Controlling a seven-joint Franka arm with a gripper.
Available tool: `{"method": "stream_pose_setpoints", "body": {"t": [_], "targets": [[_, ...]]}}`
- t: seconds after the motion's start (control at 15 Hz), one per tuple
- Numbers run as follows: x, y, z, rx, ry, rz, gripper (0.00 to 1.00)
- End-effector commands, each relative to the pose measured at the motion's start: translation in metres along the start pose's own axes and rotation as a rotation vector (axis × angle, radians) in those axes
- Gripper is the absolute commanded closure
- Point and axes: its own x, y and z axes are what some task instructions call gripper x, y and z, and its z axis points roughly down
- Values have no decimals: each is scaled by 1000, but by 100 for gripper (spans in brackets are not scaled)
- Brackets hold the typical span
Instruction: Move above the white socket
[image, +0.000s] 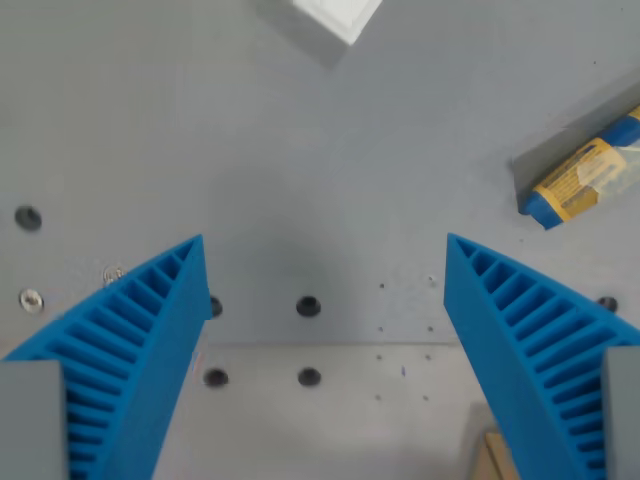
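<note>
The white socket (337, 16) shows only as a white corner at the top edge of the wrist view, slightly right of centre, with a grey shadow below it. My gripper (325, 255) is open, with nothing between its two blue ribbed fingers (140, 330). The fingers point up the picture from the bottom corners. The socket lies well beyond the fingertips, toward the top of the view. Most of the socket is out of frame.
A blue and yellow object (585, 180) lies at the wrist view's right edge. The grey table (300, 150) has several bolt holes (308, 305) between the fingers. A seam (320, 345) crosses the table low in the view. A tan corner (490, 455) shows at the bottom right.
</note>
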Motion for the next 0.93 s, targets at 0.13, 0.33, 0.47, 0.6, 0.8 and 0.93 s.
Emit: {"method": "stream_pose_setpoints", "body": {"t": [0.13, 0.33, 0.47, 0.6, 0.8, 0.93], "targets": [[16, 3, 11, -31, 12, 311, 0], [27, 5, 26, -38, 11, 380, 0], [35, 7, 36, -44, 6, 419, 0], [42, 8, 46, -51, 7, 456, 0], [53, 10, 61, -60, 15, 506, 0], [59, 11, 70, -65, 19, 539, 0]]}}
